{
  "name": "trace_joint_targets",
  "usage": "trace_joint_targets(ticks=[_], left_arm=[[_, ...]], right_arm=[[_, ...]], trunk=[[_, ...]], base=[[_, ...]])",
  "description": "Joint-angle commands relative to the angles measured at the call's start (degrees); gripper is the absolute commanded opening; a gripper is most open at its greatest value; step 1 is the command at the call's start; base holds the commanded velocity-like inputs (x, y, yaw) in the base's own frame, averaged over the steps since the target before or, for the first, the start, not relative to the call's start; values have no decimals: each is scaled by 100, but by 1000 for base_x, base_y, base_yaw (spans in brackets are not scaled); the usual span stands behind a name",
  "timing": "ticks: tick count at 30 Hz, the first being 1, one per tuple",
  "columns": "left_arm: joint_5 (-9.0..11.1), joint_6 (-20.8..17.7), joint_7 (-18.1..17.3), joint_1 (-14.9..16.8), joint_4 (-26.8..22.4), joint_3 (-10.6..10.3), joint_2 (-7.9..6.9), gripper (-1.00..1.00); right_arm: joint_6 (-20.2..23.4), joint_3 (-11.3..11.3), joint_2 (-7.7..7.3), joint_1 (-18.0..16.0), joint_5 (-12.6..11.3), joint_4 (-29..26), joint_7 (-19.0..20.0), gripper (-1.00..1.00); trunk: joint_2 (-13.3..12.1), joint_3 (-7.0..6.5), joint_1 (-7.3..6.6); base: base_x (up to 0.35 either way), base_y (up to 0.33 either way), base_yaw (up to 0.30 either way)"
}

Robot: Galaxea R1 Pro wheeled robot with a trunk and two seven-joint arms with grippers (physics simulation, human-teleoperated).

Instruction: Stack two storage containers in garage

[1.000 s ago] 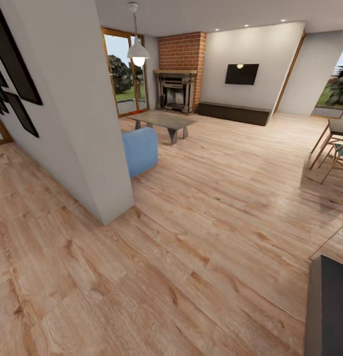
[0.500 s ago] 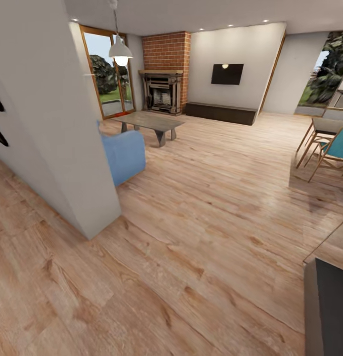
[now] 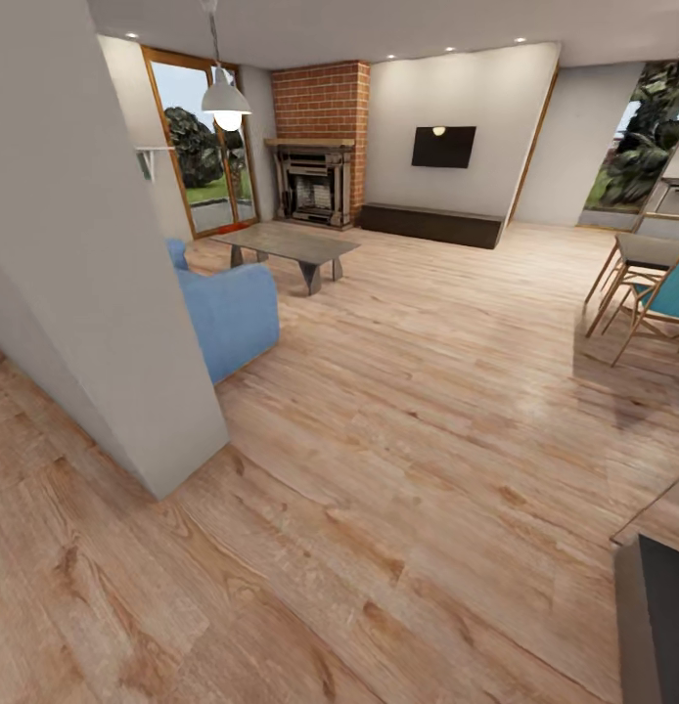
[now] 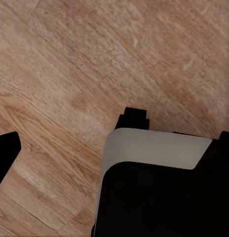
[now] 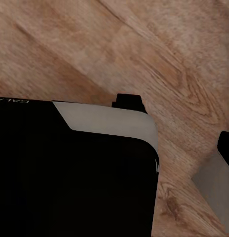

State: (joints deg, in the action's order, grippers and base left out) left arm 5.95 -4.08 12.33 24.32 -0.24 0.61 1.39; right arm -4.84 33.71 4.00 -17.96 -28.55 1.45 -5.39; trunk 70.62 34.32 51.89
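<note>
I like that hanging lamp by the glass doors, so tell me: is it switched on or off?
On. The pendant lamp has a bulb glowing bright white under its pale shade in the head view, near the glass doors.

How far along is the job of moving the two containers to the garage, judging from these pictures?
Nothing looks done yet. The head view looks into the living room: blue sofa, red brick fireplace, low grey coffee table, light wood-plank floor. An orange-red tray is in sight by the glass doors. Both wrist views look down at wood planks past the robot's dark body. Left to do: fetch both trays, carry them out, stack them.
</note>
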Motion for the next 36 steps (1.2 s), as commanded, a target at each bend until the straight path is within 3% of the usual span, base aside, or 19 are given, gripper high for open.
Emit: trace_joint_targets(ticks=[1, 17, 36], left_arm=[[55, -10, 16, 3, -3, 0, 1, 100], [55, -6, 16, 3, -3, 0, 1, 100], [55, -6, 16, 3, -3, 0, 1, 100]], right_arm=[[-27, 48, 5, -5, -49, 16, -6, 100], [-35, 48, 5, -5, -49, 16, -6, 100], [-35, 48, 5, -5, -45, 15, -6, 100]], trunk=[[2, 5, 3], [2, 5, 3], [2, 5, 3]], base=[[322, 0, 0], [322, 0, -5], [322, 0, -222]])
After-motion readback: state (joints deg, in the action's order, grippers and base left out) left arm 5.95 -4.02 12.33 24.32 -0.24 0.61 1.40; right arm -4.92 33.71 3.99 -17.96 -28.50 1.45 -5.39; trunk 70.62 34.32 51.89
